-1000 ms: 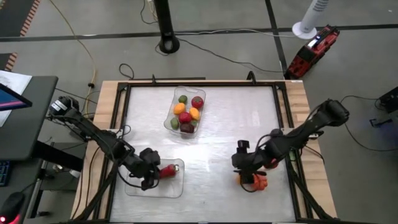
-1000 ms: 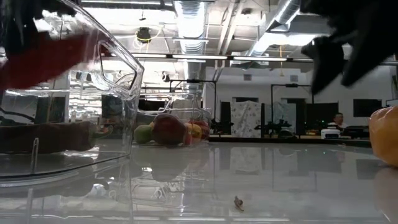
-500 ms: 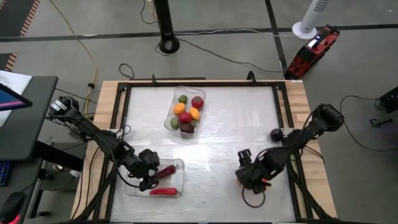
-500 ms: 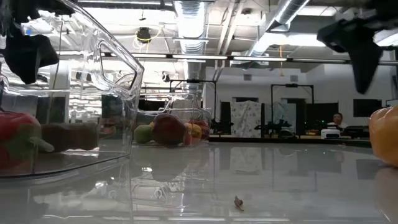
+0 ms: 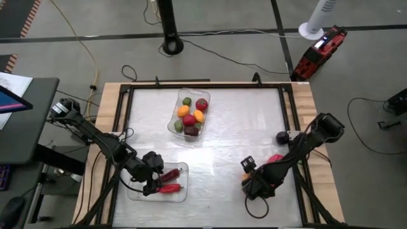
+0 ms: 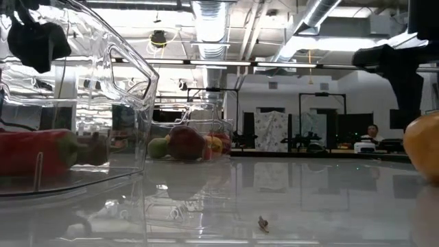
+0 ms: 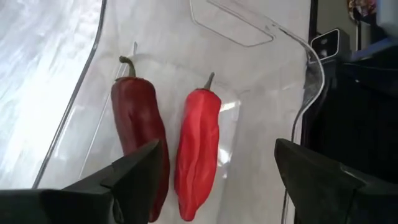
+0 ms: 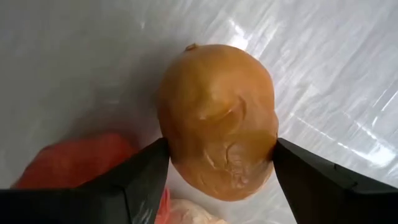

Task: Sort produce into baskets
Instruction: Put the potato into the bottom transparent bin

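In the near-left clear basket [image 5: 141, 191] two red peppers lie on their sides next to each other, one dark [image 7: 138, 121] and one bright [image 7: 198, 143]. My left gripper [image 7: 217, 147] hangs open just above them. A yellow-brown, onion-like piece [image 8: 217, 118] rests on the table at the near right. My right gripper [image 8: 221, 146] is open, one finger on each side of that piece. The far basket [image 5: 203, 95] holds several pieces of produce. My right gripper comes at the yellow-brown piece from above, and its fingertips [image 8: 155, 155] stand close against the piece's two opposite sides [image 8: 171, 134]. Whether they touch it, I cannot tell. The piece sits on the table.
An orange-red piece [image 8: 81, 162] and a pale one [image 8: 186, 211] lie right beside the yellow-brown piece. A red piece [image 5: 275, 158] and a dark purple one [image 5: 282, 137] sit by the right arm. A black frame [image 5: 127, 114] borders the table.
My left gripper has opened and let go of the bright red pepper, which has dropped into the near-left basket and come to rest beside the dark one. My right gripper has moved a little toward the near edge and down, over the yellow-brown piece.
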Available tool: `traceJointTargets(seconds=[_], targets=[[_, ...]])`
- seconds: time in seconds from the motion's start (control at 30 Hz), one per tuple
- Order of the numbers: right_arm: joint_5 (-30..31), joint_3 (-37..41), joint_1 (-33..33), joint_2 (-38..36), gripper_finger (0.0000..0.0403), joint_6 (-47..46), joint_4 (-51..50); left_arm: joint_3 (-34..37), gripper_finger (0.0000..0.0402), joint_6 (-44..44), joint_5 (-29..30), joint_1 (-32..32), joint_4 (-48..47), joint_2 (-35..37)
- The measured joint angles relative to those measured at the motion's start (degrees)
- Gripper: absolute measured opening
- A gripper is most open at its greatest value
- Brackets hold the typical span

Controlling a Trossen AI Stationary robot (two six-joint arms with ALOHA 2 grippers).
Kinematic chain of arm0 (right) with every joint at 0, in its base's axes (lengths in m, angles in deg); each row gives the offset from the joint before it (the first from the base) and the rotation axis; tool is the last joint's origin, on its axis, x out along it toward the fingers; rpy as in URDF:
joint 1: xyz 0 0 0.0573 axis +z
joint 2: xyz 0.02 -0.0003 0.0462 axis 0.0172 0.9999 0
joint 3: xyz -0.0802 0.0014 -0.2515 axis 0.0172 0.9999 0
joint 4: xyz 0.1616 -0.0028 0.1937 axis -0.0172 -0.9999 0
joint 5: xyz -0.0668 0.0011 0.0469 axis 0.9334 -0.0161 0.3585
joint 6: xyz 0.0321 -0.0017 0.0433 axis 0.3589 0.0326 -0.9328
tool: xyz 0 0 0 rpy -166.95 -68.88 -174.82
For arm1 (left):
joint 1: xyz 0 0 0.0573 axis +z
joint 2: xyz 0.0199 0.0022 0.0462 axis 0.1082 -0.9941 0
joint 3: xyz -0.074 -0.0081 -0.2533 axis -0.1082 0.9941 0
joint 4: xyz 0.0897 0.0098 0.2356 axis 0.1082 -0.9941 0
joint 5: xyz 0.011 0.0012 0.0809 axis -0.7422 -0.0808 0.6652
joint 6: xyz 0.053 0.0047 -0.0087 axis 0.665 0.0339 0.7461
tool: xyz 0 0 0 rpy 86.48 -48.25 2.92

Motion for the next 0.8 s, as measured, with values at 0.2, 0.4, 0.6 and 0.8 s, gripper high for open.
traceJointTargets(seconds=[0.2,0.4,0.6,0.8], targets=[[0.05,-0.29,-2.53,-0.03,0.0298,-0.16,0.51,-0.33,0.0295,2.2,3.67,0.0,-0.61,0.0],[1.16,-0.96,-4.17,-1.12,0.0267,0.0,3.33,-0.34,0.0294,8.77,13.34,0.0,2.74,0.0],[1.68,-2.91,-5.88,-1.71,0.0245,3.03,3.24,-0.35,0.0294,14.49,23.41,0.0,5.72,0.0],[7.29,-7.42,-8.23,-1.73,0.0242,6.84,2.94,-0.35,0.0294,22.93,27.21,0.0,15.73,-0.27]])
